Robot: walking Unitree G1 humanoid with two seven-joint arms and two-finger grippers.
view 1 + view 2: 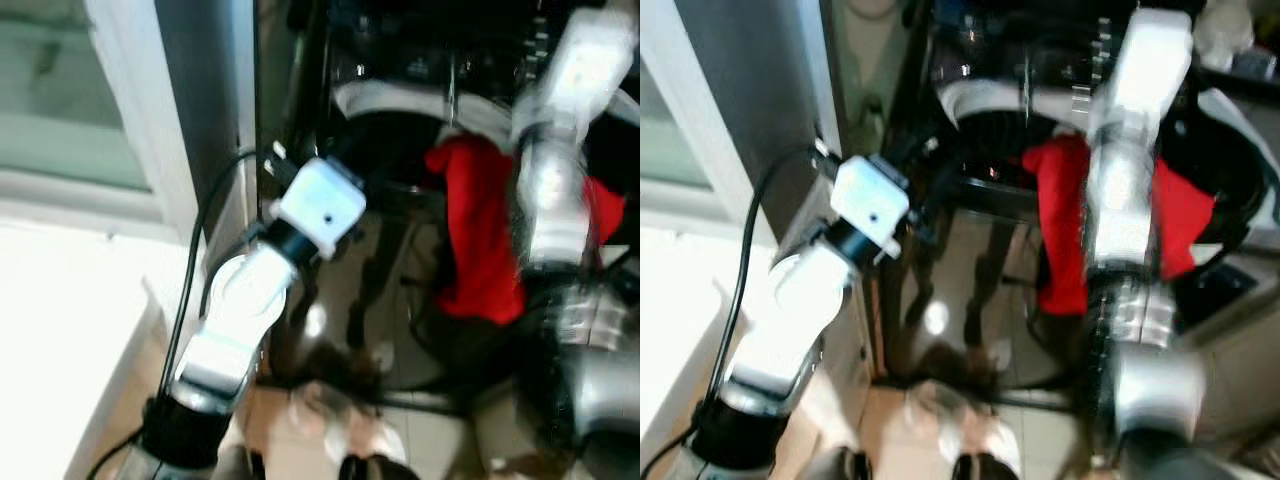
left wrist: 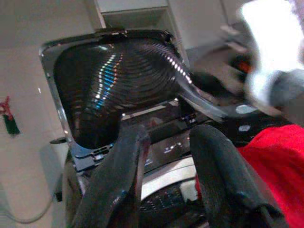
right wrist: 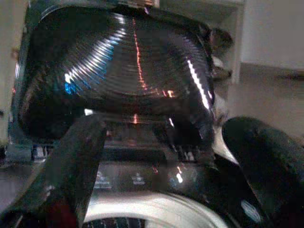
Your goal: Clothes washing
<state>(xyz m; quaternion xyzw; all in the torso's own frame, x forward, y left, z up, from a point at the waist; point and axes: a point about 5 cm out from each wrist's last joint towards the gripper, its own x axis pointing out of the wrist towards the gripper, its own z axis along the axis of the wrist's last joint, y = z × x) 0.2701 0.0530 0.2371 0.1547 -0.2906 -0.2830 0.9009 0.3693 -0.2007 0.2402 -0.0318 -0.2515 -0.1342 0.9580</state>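
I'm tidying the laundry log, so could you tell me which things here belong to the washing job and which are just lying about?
Job:
- washing machine, its lid raised
- red garment hanging over its rim
- left gripper, open
- right gripper, open

Lying about:
- black cable
- window

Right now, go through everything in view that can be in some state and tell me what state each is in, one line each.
Washing machine lid: raised, standing open.
Washing machine drum opening: uncovered, its white rim showing.
Red garment: draped over the front rim, hanging down outside the machine.
Left end effector: open, holding nothing, pointed at the machine.
Right end effector: open, holding nothing, above the drum rim.
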